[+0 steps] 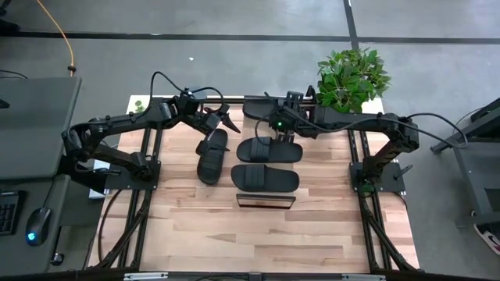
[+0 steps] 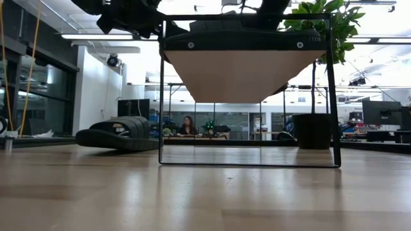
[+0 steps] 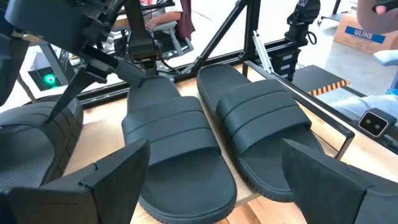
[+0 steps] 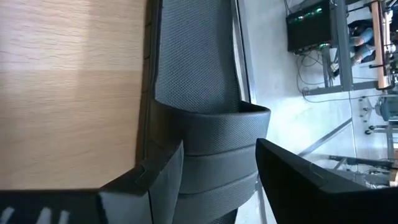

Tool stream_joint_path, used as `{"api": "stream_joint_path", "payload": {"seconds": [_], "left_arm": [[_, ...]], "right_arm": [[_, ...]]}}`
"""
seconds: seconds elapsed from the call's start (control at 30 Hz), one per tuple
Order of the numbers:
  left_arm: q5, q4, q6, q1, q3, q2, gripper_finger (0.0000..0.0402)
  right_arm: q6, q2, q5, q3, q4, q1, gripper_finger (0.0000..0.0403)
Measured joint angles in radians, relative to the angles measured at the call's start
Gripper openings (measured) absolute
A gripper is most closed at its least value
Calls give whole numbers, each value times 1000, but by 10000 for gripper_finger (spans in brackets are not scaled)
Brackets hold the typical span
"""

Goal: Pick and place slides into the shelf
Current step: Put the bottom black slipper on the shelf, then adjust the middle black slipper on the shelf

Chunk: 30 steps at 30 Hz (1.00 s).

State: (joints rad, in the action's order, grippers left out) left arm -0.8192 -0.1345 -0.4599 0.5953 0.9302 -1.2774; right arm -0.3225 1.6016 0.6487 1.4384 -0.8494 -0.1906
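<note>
Four black slides show. Two lie side by side on the shelf's [image 1: 266, 201] wooden top: one [image 1: 269, 150] farther back, one [image 1: 264, 178] near its dark front edge. A third slide [image 1: 211, 156] rests sole down on the table left of the shelf [image 2: 247, 70], also seen low [image 2: 119, 133]. The fourth slide [image 1: 258, 107] is at the far edge, under my right gripper [image 1: 285, 105], which is part open. My left gripper [image 1: 223, 121] is open above the table beside the shelf; its fingers [image 3: 118, 180] frame the two shelved slides [image 3: 174, 143] without touching them. My right gripper's parted fingers are over the fourth slide's wide strap [image 4: 211, 149], not pinching it. The sole [image 4: 196, 56] runs on away from the fingers, along the wood's edge.
A potted plant [image 1: 351, 78] stands at the table's far right corner, close behind the right arm. Black frame rails run along the table's left [image 1: 144, 164] and right [image 1: 363, 164] sides. Bare wood [image 1: 266, 242] spreads in front of the shelf.
</note>
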Motion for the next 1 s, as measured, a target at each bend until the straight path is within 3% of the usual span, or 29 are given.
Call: {"api": "stream_joint_path", "payload": {"seconds": [0.13,0.43,1.0], "left_arm": [[-3,-1,0,0,0,0,342],[-3,-32,-2,0,0,0,342],[-1,-34,-8,0,0,0,342]], "right_arm": [[-6,0,-2,0,4,-9,195],[-61,2,100,0,40,-13,195],[-56,-5,98,0,103,17,195]]}}
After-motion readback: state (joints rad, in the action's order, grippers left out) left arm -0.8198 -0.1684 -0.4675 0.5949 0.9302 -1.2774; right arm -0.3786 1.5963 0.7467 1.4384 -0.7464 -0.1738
